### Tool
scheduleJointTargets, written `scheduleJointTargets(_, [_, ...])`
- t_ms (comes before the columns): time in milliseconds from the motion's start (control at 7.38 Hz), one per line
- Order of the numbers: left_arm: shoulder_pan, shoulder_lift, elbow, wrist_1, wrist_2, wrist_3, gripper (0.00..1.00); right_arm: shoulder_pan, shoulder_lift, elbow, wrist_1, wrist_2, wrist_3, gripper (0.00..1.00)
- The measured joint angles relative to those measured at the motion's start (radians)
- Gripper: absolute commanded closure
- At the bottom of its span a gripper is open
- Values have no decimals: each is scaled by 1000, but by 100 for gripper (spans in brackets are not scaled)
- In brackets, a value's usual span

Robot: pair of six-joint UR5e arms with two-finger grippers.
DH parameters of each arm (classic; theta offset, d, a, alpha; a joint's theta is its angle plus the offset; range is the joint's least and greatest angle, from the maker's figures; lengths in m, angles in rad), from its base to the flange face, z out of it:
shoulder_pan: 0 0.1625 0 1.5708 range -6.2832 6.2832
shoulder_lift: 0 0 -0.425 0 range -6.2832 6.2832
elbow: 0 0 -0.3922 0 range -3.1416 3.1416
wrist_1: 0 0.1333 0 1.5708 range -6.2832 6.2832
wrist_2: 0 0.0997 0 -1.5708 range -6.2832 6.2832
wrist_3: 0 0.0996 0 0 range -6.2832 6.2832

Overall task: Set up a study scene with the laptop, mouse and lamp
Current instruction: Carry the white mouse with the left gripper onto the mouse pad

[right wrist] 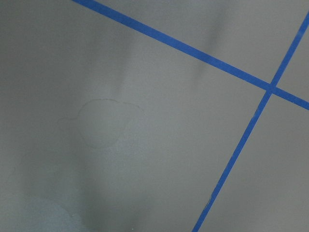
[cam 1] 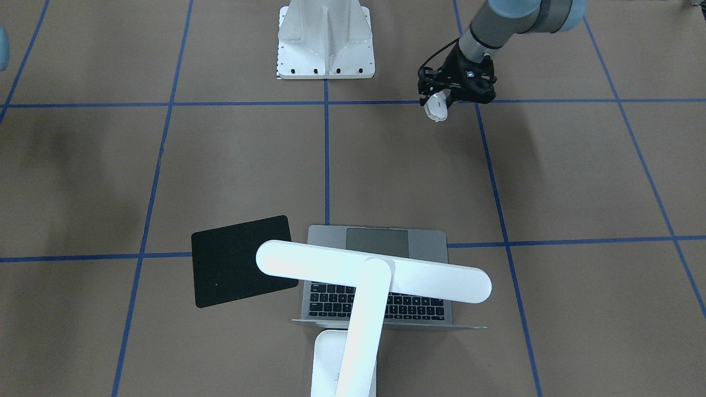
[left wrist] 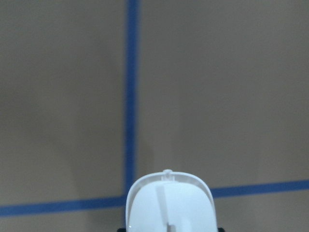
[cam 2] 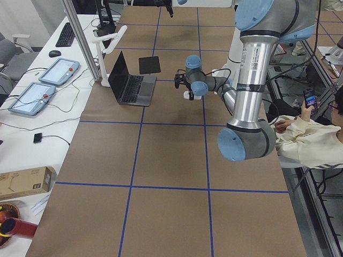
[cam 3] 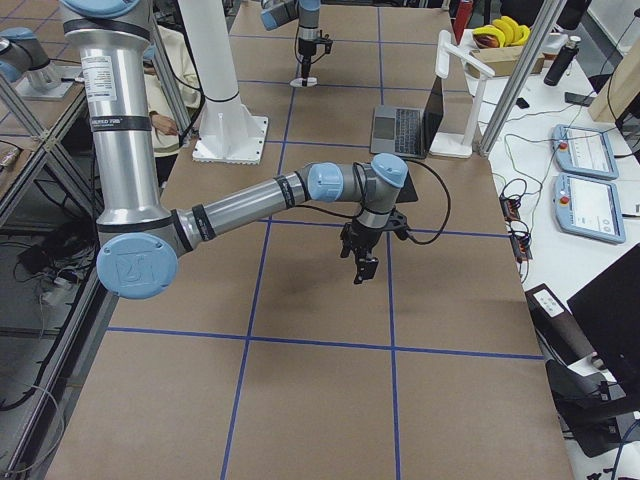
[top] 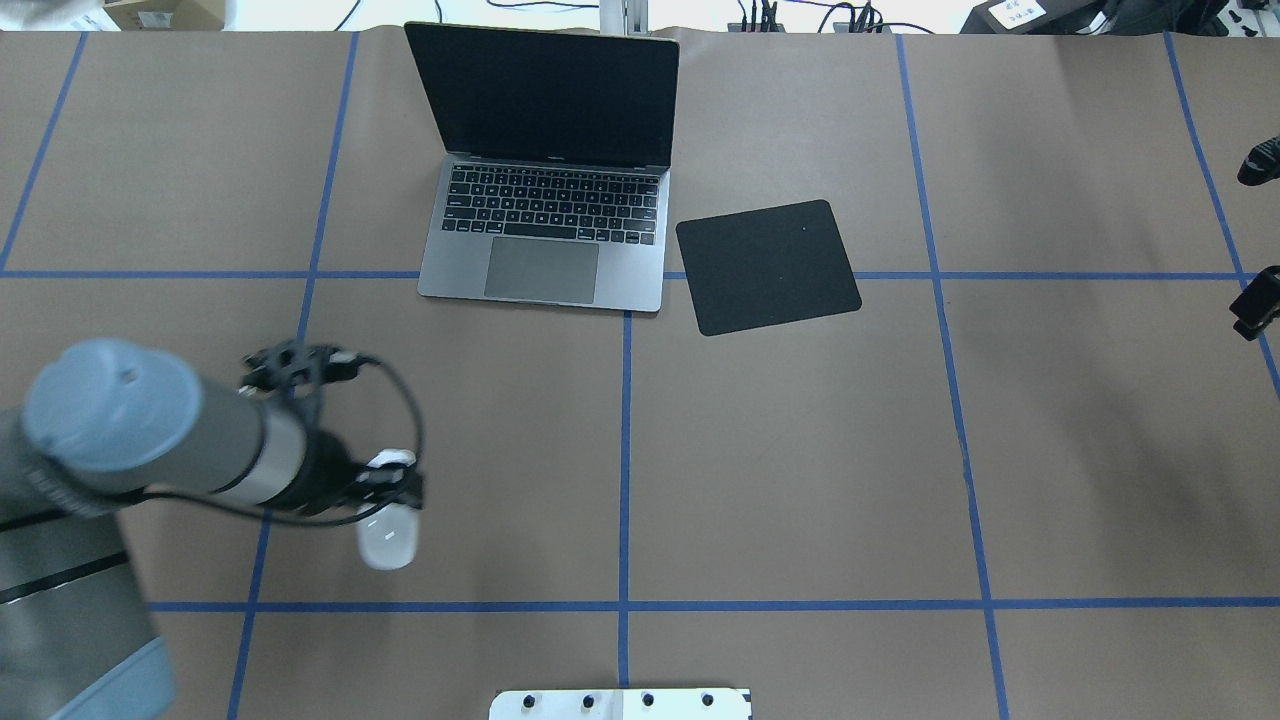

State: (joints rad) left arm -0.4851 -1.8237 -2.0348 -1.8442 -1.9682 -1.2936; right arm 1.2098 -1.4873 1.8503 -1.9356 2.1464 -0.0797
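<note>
My left gripper (top: 392, 490) is shut on the small white mouse (top: 388, 542) and holds it above the table at my near left. The gripper also shows in the front view (cam 1: 449, 95) with the mouse (cam 1: 437, 107), and the mouse fills the bottom of the left wrist view (left wrist: 169, 205). The grey laptop (top: 545, 215) stands open at the far middle. The white lamp (cam 1: 375, 271) stands behind it, its bar head over the keyboard; the overhead view does not show it. My right gripper (top: 1255, 235) is empty at the right edge, with its black fingertips (top: 1262, 160) apart.
A black mouse pad (top: 768, 265) lies flat just right of the laptop. The white bolted pedestal (cam 1: 325, 44) stands at the near middle edge. Blue tape lines cross the brown table. A person sits beside the table in the left side view (cam 2: 316, 134).
</note>
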Motion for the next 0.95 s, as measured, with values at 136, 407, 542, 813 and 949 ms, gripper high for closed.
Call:
scheduleJointTargets(136, [-13, -129, 48, 61, 29, 0, 98, 2, -1, -1, 0, 22, 3, 0])
scheduleJointTargets(407, [-17, -315, 173, 97, 104, -2, 98, 29, -4, 11, -1, 68, 6, 0])
scheduleJointTargets(542, [-15, -399, 249, 100, 154, -10, 98, 50, -10, 30, -4, 95, 8, 0])
scheduleJointTargets(813, [5, -562, 411, 94, 257, -45, 98, 63, -15, 49, -6, 111, 14, 0])
scheduleJointTargets(949, [20, -637, 496, 86, 307, -65, 98, 67, -15, 53, -5, 113, 16, 0])
